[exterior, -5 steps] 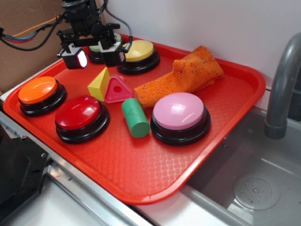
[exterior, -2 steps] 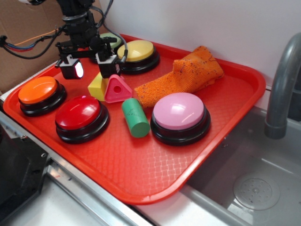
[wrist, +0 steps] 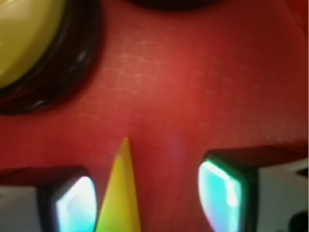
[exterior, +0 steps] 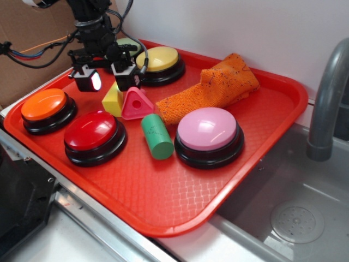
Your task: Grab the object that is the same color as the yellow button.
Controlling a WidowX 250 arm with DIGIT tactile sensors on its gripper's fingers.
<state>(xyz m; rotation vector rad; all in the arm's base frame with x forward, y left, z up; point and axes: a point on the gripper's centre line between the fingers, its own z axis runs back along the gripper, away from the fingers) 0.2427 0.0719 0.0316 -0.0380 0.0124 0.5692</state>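
Observation:
The small yellow pyramid block (exterior: 112,100) sits on the red tray (exterior: 163,191), touching the pink triangular block (exterior: 135,105). My gripper (exterior: 106,81) is open and hangs just above the pyramid, one finger on each side of its tip. In the wrist view the yellow tip (wrist: 120,193) rises between my fingers (wrist: 72,203), closer to the left one, with nothing gripped. The yellow button (exterior: 159,59) stands right behind my gripper and shows at the top left of the wrist view (wrist: 24,38).
A green cylinder (exterior: 157,136) lies in front of the pink block. Orange (exterior: 46,106), red (exterior: 92,134) and pink (exterior: 208,131) buttons ring the blocks. An orange cloth (exterior: 218,87) lies at the back. A pale green button is partly hidden behind my arm. A sink and faucet (exterior: 327,98) are to the right.
My gripper has come down and slightly forward from above the back buttons to straddle the yellow pyramid's tip. The blocks have not moved.

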